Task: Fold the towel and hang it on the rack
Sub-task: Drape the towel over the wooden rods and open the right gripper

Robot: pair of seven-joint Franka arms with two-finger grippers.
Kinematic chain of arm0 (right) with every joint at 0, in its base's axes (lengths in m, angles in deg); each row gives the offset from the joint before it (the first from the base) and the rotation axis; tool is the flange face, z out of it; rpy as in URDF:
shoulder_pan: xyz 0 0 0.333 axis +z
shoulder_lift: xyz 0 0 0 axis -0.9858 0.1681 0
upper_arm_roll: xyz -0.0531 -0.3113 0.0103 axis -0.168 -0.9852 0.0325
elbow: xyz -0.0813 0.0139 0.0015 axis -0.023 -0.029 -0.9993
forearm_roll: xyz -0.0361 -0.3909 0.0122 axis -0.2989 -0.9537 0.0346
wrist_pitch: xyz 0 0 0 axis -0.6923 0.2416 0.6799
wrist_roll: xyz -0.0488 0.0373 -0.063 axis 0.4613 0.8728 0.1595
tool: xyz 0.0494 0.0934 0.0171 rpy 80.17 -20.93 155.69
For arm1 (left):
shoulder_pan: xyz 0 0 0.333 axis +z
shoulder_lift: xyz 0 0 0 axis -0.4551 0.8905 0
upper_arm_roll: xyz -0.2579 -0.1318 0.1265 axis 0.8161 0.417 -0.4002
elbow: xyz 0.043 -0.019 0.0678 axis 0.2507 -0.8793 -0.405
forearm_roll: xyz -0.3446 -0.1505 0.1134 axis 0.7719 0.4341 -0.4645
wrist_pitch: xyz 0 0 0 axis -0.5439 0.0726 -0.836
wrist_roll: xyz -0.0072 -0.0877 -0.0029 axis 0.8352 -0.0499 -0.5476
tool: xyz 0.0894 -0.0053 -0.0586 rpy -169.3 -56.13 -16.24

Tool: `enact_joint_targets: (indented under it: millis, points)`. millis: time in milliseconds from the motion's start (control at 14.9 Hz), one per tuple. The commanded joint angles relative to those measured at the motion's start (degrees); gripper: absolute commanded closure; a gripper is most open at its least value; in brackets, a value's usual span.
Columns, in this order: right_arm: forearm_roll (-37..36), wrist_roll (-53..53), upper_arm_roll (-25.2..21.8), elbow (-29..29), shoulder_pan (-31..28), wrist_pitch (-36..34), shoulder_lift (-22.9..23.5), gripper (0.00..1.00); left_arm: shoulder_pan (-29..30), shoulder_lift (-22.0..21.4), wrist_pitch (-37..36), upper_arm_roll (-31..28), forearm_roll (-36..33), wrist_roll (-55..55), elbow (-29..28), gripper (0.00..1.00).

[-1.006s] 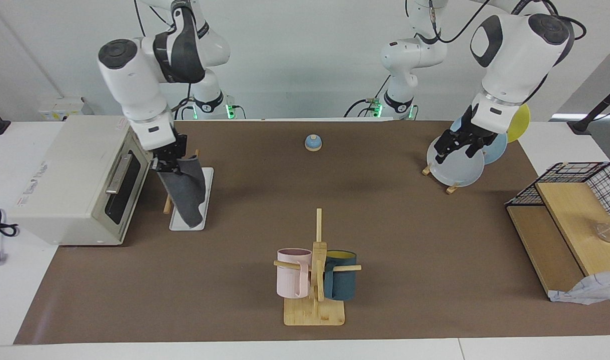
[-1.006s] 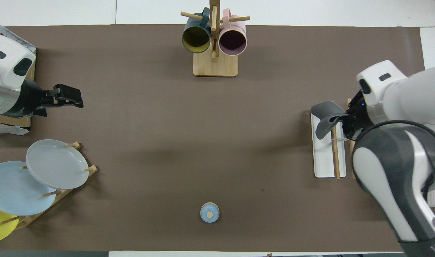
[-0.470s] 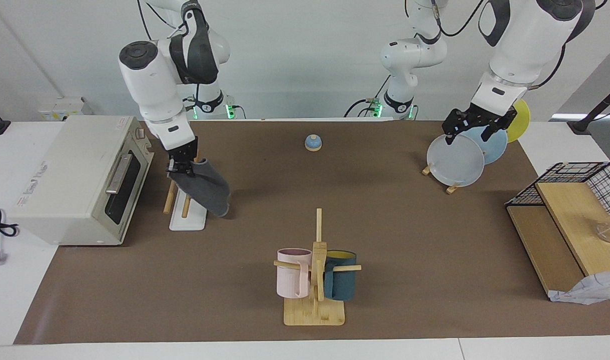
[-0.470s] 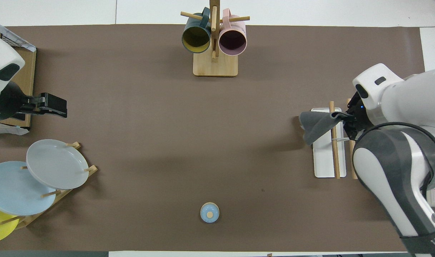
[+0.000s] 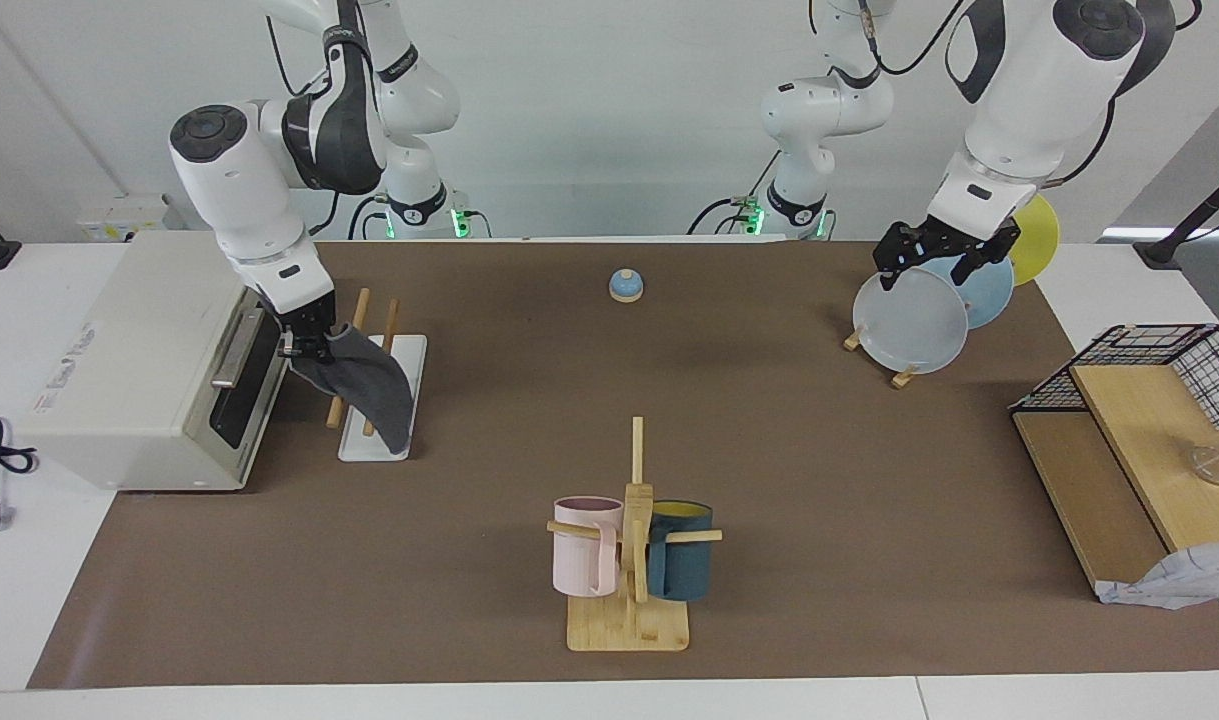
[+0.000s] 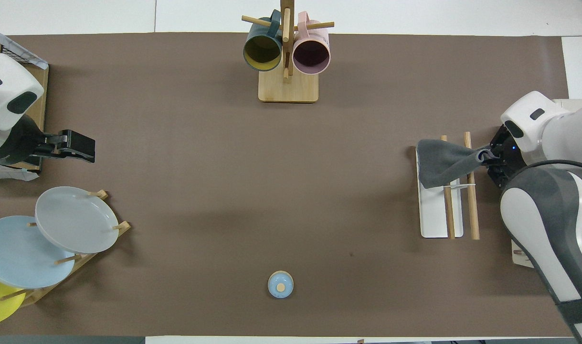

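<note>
The right gripper (image 5: 304, 345), pinched on one end of the towel (image 5: 364, 385), has swung back toward the toaster oven (image 5: 139, 360) after carrying the cloth out past the rack (image 5: 399, 395) toward the middle of the table half a second ago. The towel now lies slantwise across both wooden dowels near their ends farther from the robots, its grey face showing and its free end hanging down over the white base. From above, the towel (image 6: 443, 162) covers the two dowels of the rack (image 6: 434, 220), while the right gripper (image 6: 486, 157) sits just outside the dowel closer to the oven. The folding looks done and the hanging close to finished; what probably remains is lowering and letting go. The left gripper (image 5: 944, 258), fingers spread and empty, has risen and now waits above the plates (image 5: 914, 320).
</note>
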Motion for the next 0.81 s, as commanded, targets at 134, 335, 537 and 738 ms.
enact_joint_targets:
  millis: [134,335,537,738]
  points:
    - [-1.5,-6.1,0.7,5.1,-3.5,4.5,-2.0,1.0,-1.2,-1.6,1.5,-0.7,1.6,-0.4,-1.6,0.0]
    - [-1.6,-6.1,0.7,6.1,-3.4,5.0,-2.5,1.0,-1.3,-1.5,2.2,-0.8,3.0,-0.5,-1.7,0.0]
    - [-1.6,-6.1,0.7,7.3,-3.5,5.8,-3.1,0.75,-2.3,-1.5,2.4,-1.8,3.8,-1.3,-1.7,0.0]
    - [-1.5,-6.1,0.7,7.4,-3.5,5.6,-3.1,0.0,-2.4,-1.6,2.4,-1.8,3.8,-1.3,-1.8,0.0]
